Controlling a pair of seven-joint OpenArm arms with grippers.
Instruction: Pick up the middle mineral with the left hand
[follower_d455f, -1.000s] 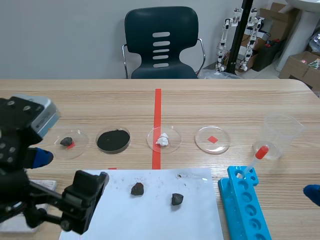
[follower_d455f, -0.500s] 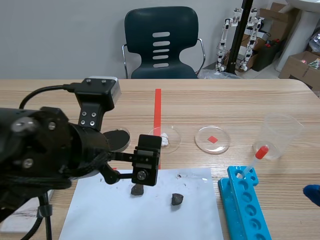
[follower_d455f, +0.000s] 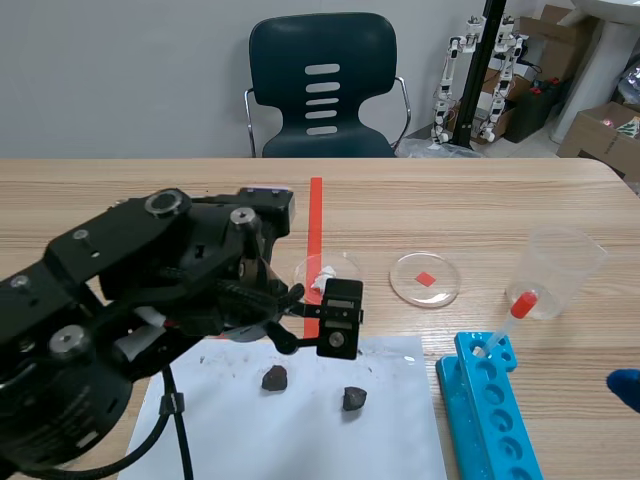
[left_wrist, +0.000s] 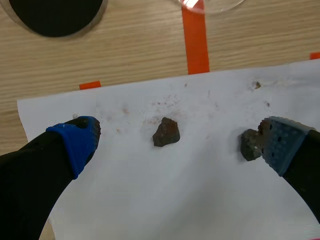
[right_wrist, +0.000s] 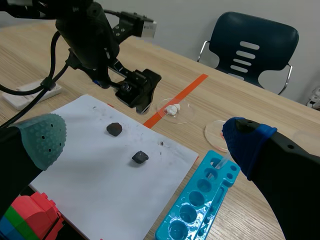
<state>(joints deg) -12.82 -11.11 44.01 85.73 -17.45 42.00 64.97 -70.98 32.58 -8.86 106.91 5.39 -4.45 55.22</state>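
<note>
Hanging over the white paper sheet (left_wrist: 150, 200), the left gripper (left_wrist: 180, 136) is spread wide, one blue-padded finger to each side, both pointing down at the sheet. The middle mineral (left_wrist: 166, 132), a small brown lump, lies on the paper in the gap between the fingers, roughly midway and touching neither. A second mineral (left_wrist: 249, 145), darker, lies on the same sheet right at the edge of the right-hand finger's pad; whether stone and pad touch cannot be told. The left arm (follower_d455f: 150, 270) comes in as a bulky bent mass, covering the sheet's left side, with its wrist above the sheet's far edge.

Low at the other side, off the sheet, the right gripper (right_wrist: 144, 140) has its fingers apart with nothing between them. Near it a blue tube rack (follower_d455f: 490, 410) lies beside the paper, with a red-collared dropper (follower_d455f: 512, 315) standing tilted in its far end. Beyond the sheet sit a dish of black powder (left_wrist: 50, 12), a dish with a white lump (follower_d455f: 330, 272) on the tape line, partly hidden by the wrist, and a dish with a red square (follower_d455f: 425, 278). A clear plastic cup (follower_d455f: 562, 268) stands farther right, and a dark chair (follower_d455f: 322, 85) stands past the table.
</note>
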